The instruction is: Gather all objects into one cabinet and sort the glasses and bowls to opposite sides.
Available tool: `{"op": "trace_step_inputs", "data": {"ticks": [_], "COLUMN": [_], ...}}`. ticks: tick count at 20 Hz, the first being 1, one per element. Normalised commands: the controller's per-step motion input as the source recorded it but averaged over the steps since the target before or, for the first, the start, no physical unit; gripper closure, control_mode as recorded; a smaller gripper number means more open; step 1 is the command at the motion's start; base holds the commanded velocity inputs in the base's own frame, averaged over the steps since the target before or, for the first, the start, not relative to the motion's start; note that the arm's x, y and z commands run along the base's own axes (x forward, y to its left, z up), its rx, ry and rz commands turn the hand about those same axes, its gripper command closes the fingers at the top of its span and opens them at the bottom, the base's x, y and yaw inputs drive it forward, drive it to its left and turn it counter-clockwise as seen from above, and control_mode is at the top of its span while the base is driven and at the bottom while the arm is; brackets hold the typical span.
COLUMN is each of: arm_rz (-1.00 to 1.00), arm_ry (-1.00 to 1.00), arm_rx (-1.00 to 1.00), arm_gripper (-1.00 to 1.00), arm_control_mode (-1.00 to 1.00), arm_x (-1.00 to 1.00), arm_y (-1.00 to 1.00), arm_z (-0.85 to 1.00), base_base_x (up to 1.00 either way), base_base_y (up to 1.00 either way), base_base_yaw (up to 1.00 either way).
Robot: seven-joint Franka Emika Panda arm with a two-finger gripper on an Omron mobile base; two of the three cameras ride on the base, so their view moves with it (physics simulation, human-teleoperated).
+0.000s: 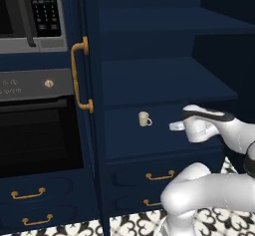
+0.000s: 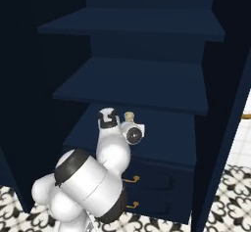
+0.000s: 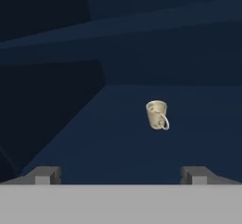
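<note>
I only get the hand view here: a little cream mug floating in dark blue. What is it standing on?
Observer: The cream mug sits on the lowest open shelf of a tall navy unit, with two more shelves above it.
Operator: Anything under that shelf?
Observer: Drawers with a brass handle each.
Operator: And beside the unit?
Observer: To its left, a black oven with a microwave above.
Operator: Is the tool near the mug?
Observer: The tool is open, pointing at the mug and apart from it.
</note>
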Motion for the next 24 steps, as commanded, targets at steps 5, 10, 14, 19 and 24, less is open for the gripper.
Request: {"op": "trace_step_inputs", "data": {"ticks": [5,10,14,19,24], "arm_rz": [0.0,0.0,0.0,0.0,0.0], "arm_ry": [-0.07,-0.12,-0.17,-0.14,-0.01], "arm_rx": [0.02,0.01,0.02,0.01,0.04], "arm_gripper": [-1.0,-1.0,-1.0,-1.0,-1.0], "arm_control_mode": [-1.0,-1.0,-1.0,-1.0,-1.0], "arm_x": [0.43,0.24,0.31,0.35,0.44], "arm_y": [-0.04,0.0,0.0,-0.02,-0.05], "arm_z": [-0.37,-0.44,-0.27,-0.25,-0.02], "base_base_x": [0.0,0.0,0.0,0.0,0.0], "base_base_y": [0.0,0.0,0.0,0.0,0.0], "base_base_yaw": [0.0,0.0,0.0,0.0,0.0]}}
